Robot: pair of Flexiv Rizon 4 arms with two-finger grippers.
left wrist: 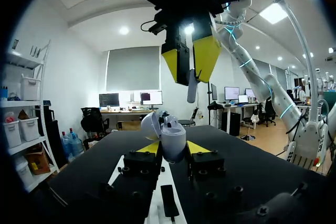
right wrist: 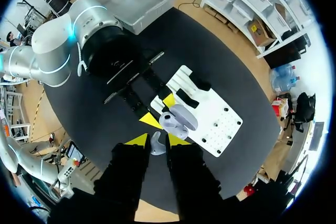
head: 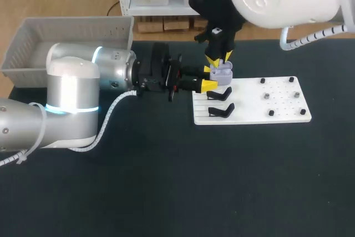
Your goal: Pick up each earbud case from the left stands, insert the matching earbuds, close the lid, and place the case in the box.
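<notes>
The earbud case is lavender, the earbud pale, stands black, board white, box grey.

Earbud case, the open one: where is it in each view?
Head view: earbud case at the white board's far left corner, in the left gripper's jaws.
Left wrist view: case between its own jaws, lid open.
Right wrist view: case ahead of its jaws, over the board.
Shared landmark: white board.
</notes>
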